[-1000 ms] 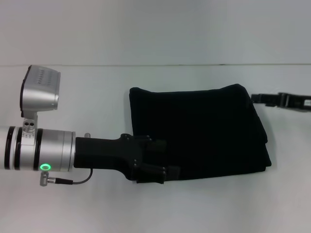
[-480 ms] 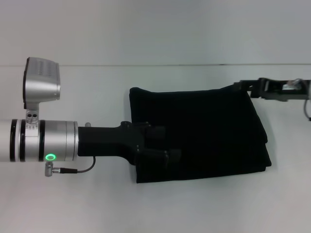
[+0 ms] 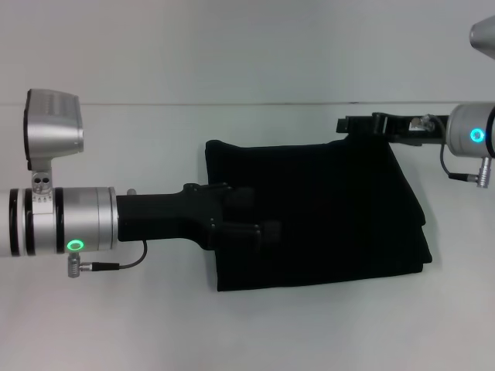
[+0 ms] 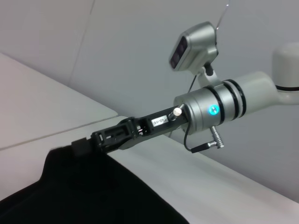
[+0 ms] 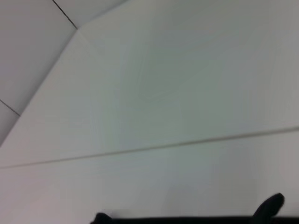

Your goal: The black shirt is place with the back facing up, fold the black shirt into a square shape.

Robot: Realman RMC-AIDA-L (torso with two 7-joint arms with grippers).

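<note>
Black shirt (image 3: 325, 216) lay folded on the white tabletop (image 3: 116, 325) — left pincer (image 3: 259, 216) over its left edge, right pincer (image 3: 352, 124) at its far right corner; I cannot tell either's grip.

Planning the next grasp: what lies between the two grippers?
Only the black shirt spans from the left gripper to the right gripper, in the head view.

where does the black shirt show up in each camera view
Head view: black shirt lies folded mid-table, left gripper over its left edge.
Left wrist view: along the bottom, under the right gripper.
Right wrist view: thin dark strip at the bottom edge.
Shared landmark: the white table.
</note>
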